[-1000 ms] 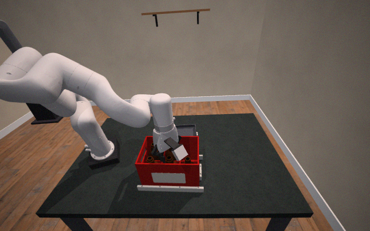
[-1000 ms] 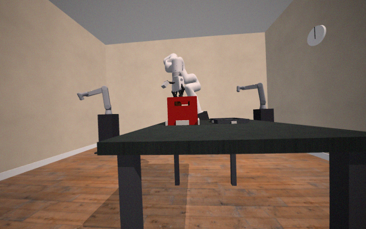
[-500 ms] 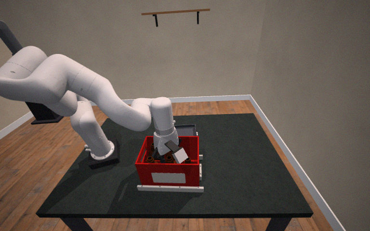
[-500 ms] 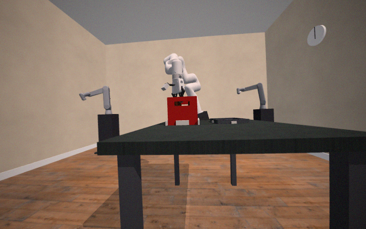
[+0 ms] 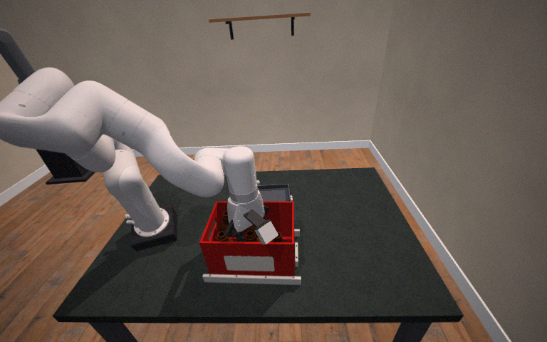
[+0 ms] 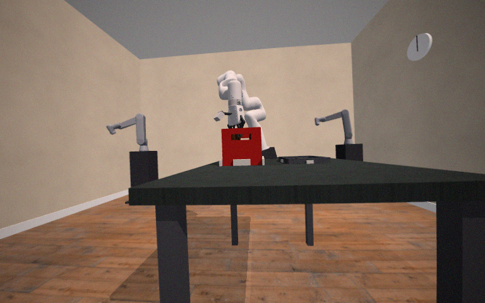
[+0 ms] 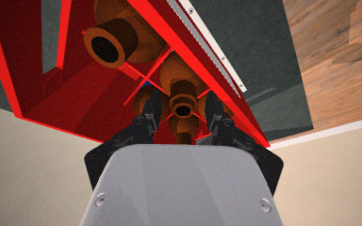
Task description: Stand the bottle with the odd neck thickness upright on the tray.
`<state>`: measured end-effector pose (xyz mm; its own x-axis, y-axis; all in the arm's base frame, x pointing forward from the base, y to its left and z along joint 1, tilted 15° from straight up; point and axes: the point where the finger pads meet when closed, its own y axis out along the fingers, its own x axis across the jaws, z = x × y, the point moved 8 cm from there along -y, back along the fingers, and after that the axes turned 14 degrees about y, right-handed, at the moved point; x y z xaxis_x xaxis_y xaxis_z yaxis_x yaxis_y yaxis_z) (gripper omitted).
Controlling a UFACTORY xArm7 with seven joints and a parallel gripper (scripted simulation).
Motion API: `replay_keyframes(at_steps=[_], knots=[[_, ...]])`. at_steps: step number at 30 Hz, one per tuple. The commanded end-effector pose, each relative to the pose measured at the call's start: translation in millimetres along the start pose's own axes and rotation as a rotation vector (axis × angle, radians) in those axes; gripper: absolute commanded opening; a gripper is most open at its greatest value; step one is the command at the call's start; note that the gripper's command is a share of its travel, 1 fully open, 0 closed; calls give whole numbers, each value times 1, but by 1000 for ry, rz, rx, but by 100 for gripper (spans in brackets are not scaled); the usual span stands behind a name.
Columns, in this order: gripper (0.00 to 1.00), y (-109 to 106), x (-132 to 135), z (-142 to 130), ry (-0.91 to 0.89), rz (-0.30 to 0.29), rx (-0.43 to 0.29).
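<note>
Bottles: brown ones (image 5: 221, 236) (image 7: 113, 42), glossy and partly see-through, with round dark mouths and thickened lips; I can't judge from here which neck differs.
Where they stand: inside the red crate (image 5: 211, 258) (image 6: 241, 149) (image 7: 203, 72), among thin red dividers; some are hidden from me.
Gripper (image 5: 238, 234) (image 6: 236, 127) (image 7: 183, 98): reaching down into the crate, fingers apart on either side of one bottle's mouth (image 7: 181, 87), clamped on nothing.
Crate: upright on the table, a pale panel (image 5: 248, 263) on its long side, white strips (image 5: 251, 278) along its foot.
Tray (image 5: 274, 193) (image 6: 291, 161): dark, low-rimmed, near the crate, partly blocked in my top view.
Tabletop (image 5: 355, 258) (image 6: 286, 177) (image 7: 264, 47): very dark green, faintly mottled, on dark legs.
Floor (image 5: 32, 241) (image 6: 268, 267) (image 7: 325, 71): warm brown planks.
Walls (image 5: 323, 80) (image 6: 214, 64): beige, with pale skirting; I see a wooden shelf (image 5: 260, 17) and a round clock (image 6: 422, 46).
Background: two grey arms (image 6: 141, 128) on dark pedestals, one either side.
</note>
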<state>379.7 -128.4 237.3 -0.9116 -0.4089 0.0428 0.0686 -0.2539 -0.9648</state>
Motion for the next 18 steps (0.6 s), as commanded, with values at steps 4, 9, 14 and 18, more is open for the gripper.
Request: replay_keyframes(at_steps=[4,9,14,18], knots=[[65,-1,-1,1,0,3,2],[65,-1,-1,1,0,3,2],[65,-1,-1,1,0,3,2],[0,-1,-1,1,0,3,2]])
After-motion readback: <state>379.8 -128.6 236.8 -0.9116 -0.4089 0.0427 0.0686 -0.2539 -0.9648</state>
